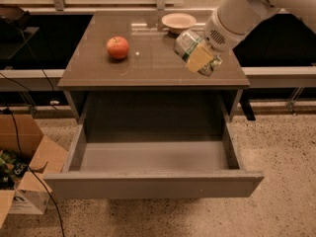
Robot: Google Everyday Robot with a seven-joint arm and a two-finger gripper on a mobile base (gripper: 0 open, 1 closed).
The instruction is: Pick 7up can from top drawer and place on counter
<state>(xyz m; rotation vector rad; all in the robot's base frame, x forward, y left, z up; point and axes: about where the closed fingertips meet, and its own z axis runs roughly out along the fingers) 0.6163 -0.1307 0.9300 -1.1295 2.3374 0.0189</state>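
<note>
Claw [201, 59] gripping the small green-and-white 7up can [185, 42] — long axis tilted, seemingly held clear above the right side of the glossy grey-brown worktop [148, 65] — set-down lies directly below

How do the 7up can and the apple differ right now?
Support: the 7up can is held tilted in the gripper, over the counter's right side; the apple sits on the counter's left side. Shape: the 7up can is a cylinder; the apple is round. Colour: the 7up can is green and white, the apple red. Shared: similar size, both over the counter.
</note>
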